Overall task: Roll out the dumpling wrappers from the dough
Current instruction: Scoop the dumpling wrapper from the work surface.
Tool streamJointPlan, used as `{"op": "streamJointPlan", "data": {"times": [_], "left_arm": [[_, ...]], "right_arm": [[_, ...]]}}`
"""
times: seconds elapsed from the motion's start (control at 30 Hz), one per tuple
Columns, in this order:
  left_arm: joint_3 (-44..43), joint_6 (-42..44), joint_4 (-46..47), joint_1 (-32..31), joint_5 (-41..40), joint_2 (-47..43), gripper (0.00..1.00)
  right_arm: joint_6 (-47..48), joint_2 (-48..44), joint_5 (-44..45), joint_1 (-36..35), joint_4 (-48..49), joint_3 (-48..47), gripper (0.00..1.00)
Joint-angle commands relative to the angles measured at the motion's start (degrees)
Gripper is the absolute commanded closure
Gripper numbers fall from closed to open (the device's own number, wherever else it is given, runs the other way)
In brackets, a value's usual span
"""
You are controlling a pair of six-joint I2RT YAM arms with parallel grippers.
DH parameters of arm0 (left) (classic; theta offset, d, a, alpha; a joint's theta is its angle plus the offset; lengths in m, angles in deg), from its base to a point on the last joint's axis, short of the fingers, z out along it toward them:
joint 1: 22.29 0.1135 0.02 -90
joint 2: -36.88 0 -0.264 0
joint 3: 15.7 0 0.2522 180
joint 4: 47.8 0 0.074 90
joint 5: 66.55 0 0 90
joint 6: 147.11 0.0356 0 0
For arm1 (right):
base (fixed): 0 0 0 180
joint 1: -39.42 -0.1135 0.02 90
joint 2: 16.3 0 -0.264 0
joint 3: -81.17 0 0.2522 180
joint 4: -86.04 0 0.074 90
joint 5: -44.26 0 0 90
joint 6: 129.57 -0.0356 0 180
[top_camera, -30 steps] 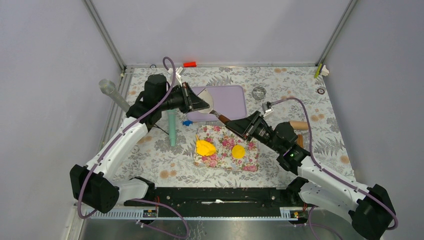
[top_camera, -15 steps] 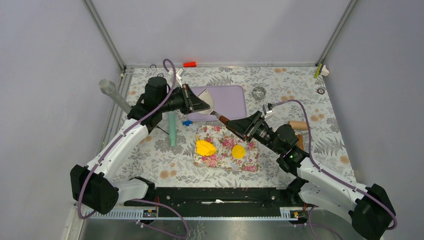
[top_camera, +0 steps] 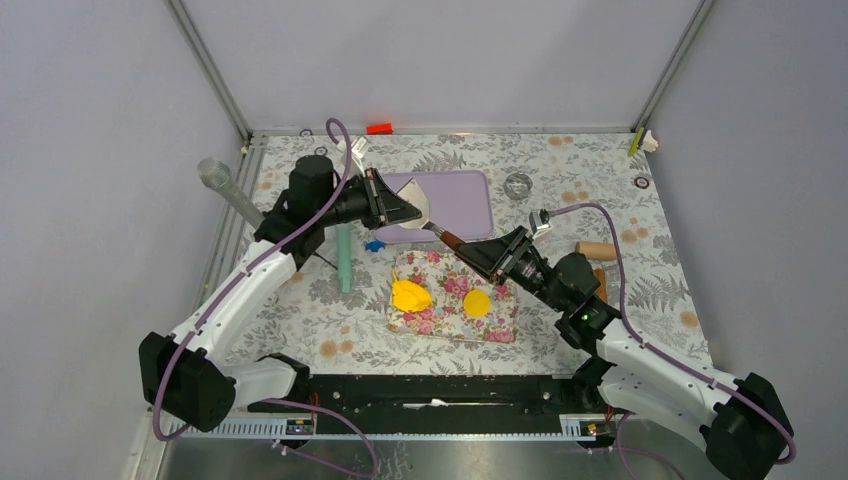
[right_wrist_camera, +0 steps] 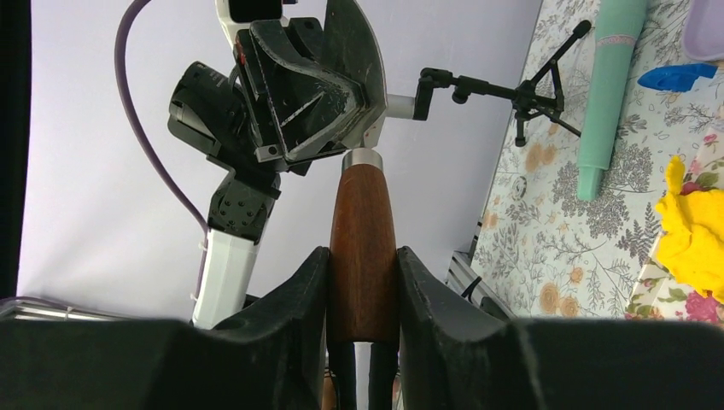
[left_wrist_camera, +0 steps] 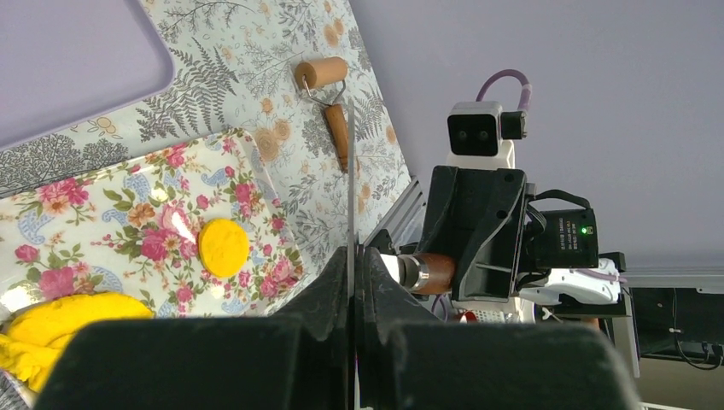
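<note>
In the overhead view a clear tube (top_camera: 222, 186) lies at the far left edge of the table. Left of centre lies a teal cylinder (top_camera: 344, 258), with a small blue piece (top_camera: 374, 245) just beside it.

Above centre, the left gripper (top_camera: 405, 210) is clenched on the flat metal blade of a scraper (top_camera: 422, 203). The left wrist view shows that blade edge-on, pinched tight between the fingers (left_wrist_camera: 329, 297). The blade sits over the lower left part of a purple mat (top_camera: 465, 195).

Below the mat, at the centre of the frame, a floral tray (top_camera: 445, 322) carries both yellow pieces. The dough (top_camera: 410, 296) is an irregular lump on the tray's left part. One dumpling wrapper (top_camera: 477, 302), a small round disc, lies on the right part, apart from the lump.

Just right of centre, the right gripper (top_camera: 480, 252) grasps the scraper's brown wooden handle. In the right wrist view the handle is squeezed between both fingers (right_wrist_camera: 294, 307). Further right, a small wooden roller (top_camera: 597, 250) lies on the table.
</note>
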Motion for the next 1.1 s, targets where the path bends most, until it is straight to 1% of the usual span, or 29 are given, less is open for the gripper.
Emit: {"op": "streamJointPlan", "data": {"times": [0.0, 0.07, 0.17, 0.2, 0.27, 0.33, 0.37, 0.43, 0.47, 0.5, 0.53, 0.57, 0.6, 0.67, 0.77, 0.83, 0.9, 1.0, 1.07], "left_arm": [[0.89, 3.74, -0.81, -0.4, -0.29, 0.02, 1.0], [0.77, 3.67, -0.9, -0.4, 0.07, 0.07, 0.98], [-0.46, 4.87, -3.44, -0.4, -0.75, 0.35, 0.59], [-1.12, 5.28, -4.87, -0.4, -2.02, 0.35, 0.44], [-2.71, 5.3, -7.25, 0.18, -4.06, 0.7, 0.26], [-4.76, 5.11, -8.86, 0.91, -3.89, 1.56, 0.19], [-5.77, 5.25, -9.63, 1.1, -3.85, 1.92, 0.16], [-7.76, 6.47, -11.89, 1.6, -4.85, 2.34, 0.14], [-8.65, 7.44, -13.49, 1.76, -6.05, 2.33, 0.14], [-9.38, 8.42, -14.97, 1.93, -7.62, 2.2, 0.14], [-9.75, 9.13, -16.07, 2.15, -8.78, 1.94, 0.14], [-9.64, 9.71, -16.37, 2.52, -8.98, 1.59, 0.14], [-9.52, 10.17, -16.56, 2.8, -8.89, 1.4, 0.14], [-9.95, 11.88, -18.37, 3.02, -9.56, 1.57, 0.13], [-10.65, 15.05, -24.91, 3.03, -14.23, 2.88, 0.13], [-9.83, 17.15, -28.53, 2.86, -20.2, 3.78, 0.14], [-6.38, 17.99, -29.27, 2.77, -24.07, 4.04, 0.14], [-0.69, 16.51, -27.16, 2.28, -26.4, 4.04, 0.14], [1.64, 16.09, -26.23, 1.35, -29.62, 4.09, 0.14]], "right_arm": [[-1.45, -1.83, 2.99, 0.13, 9.38, -0.42, 1.0], [-1.66, -2.51, 4.24, 0.13, 7.83, -0.24, 1.0], [-1.47, -4.89, 7.43, 0.1, 0.57, -0.41, 1.0], [-0.67, -5.89, 8.21, 0.08, -2.95, -0.87, 1.0], [2.23, -8.13, 9.28, 0.4, -12.25, -3.22, 1.0], [6.4, -10.54, 11.19, 0.93, -23.06, -6.49, 1.0], [8.58, -11.48, 11.88, 1.57, -27.95, -8.37, 1.0], [14.34, -11.73, 10.88, 4.55, -41.69, -14.18, 1.0], [17.32, -10.89, 9.4, 6.8, -47.82, -18.05, 1.0], [20.76, -9.53, 6.08, 9.19, -53.41, -21.58, 1.0], [24.76, -8.11, 3.49, 11.55, -57.52, -25.14, 1.0], [28.73, -6.23, 0.4, 14.54, -61.32, -28.07, 1.0], [33.69, -4.11, -2.7, 15.62, -65.19, -31.32, 1.0], [42.51, 2.5, -5.46, 18.84, -75.54, -40.45, 1.0], [51.41, 10.07, -3.94, 19.79, -88.31, -50.06, 1.0], [54.09, 13.32, -1.59, 19.81, -94.32, -54.39, 1.0], [55.85, 15.13, 0.93, 19.85, -99.73, -56.33, 1.0], [56.53, 15.63, 4.71, 19.85, -103.2, -54.89, 1.0], [56.66, 15.52, 5.02, 19.85, -104.26, -53.0, 1.0]]}}
